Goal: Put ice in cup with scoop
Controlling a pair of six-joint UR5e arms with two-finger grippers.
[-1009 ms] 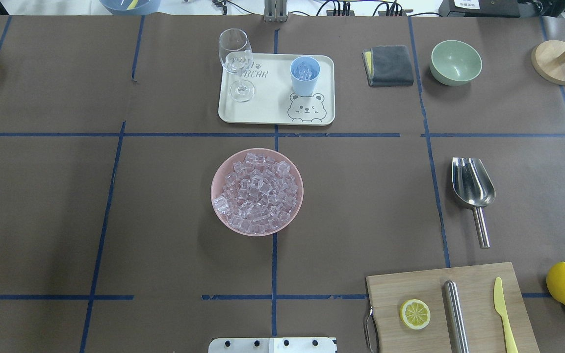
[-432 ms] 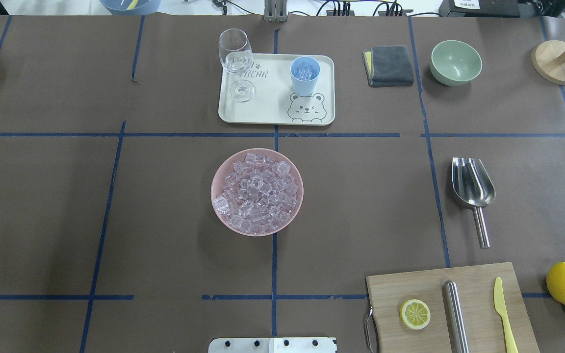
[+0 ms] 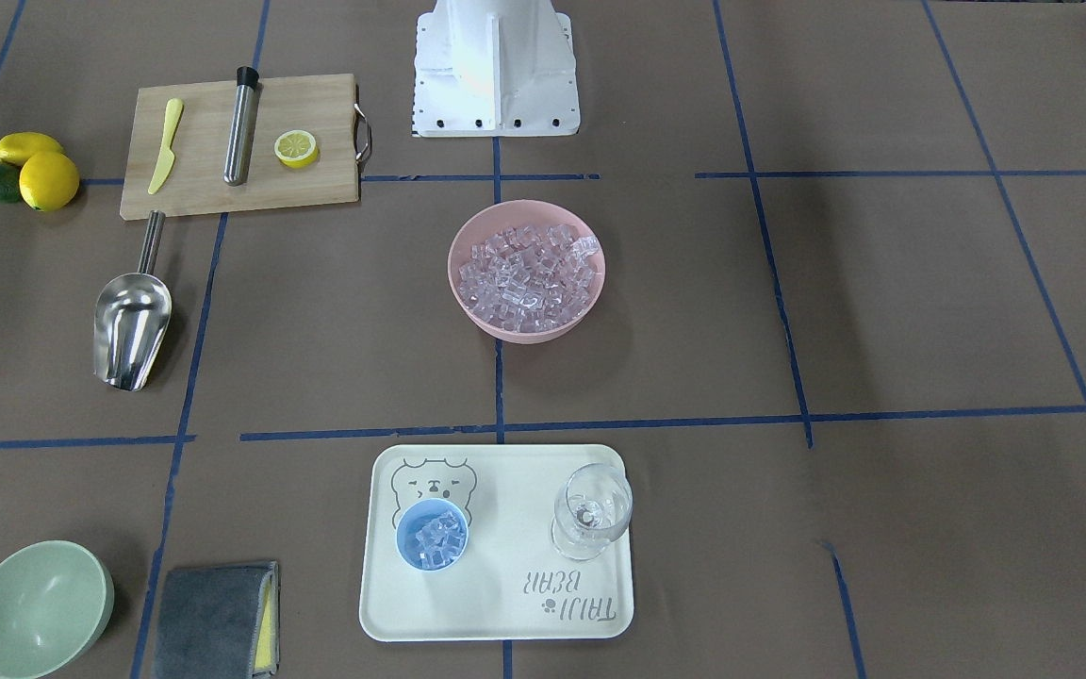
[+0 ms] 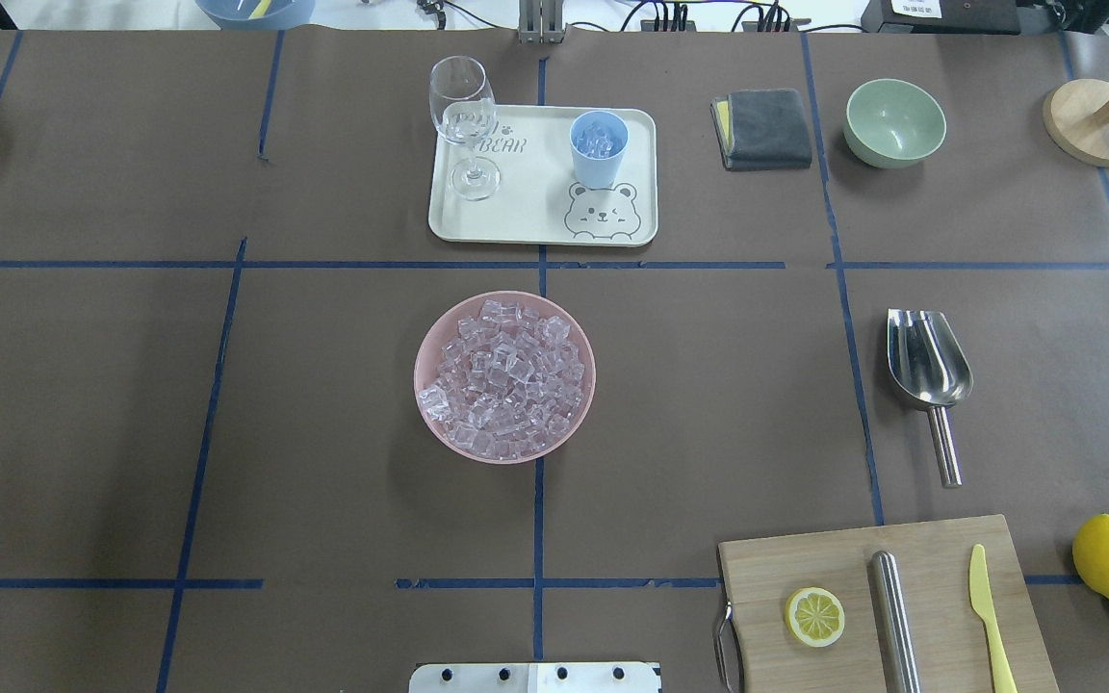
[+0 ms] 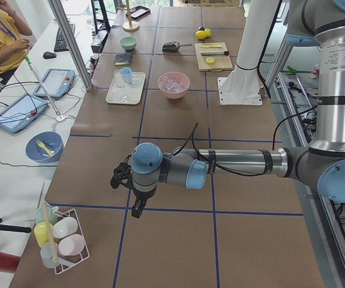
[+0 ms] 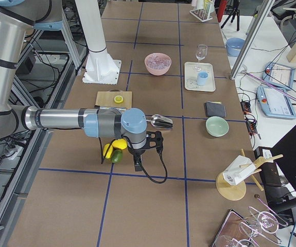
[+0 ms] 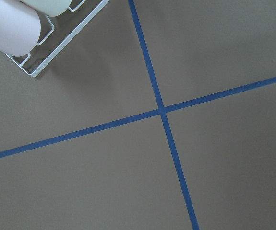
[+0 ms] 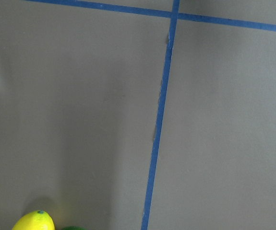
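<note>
Though the left tool [image 5: 137,209] shows only from the side, so that I cannot tell whether it is spread or pressed together, the right tool [image 6: 137,164] is spread, and both hang over the surface [image 4: 709,404], well apart from the ice [image 4: 506,380]. It fills the pink bowl [image 3: 524,332]. To the robot's right lies the scoop [image 4: 928,371], empty, handle toward the board [image 4: 930,539]. The cup [image 4: 599,149] stands on the tray [image 4: 516,219], some ice inside.
</note>
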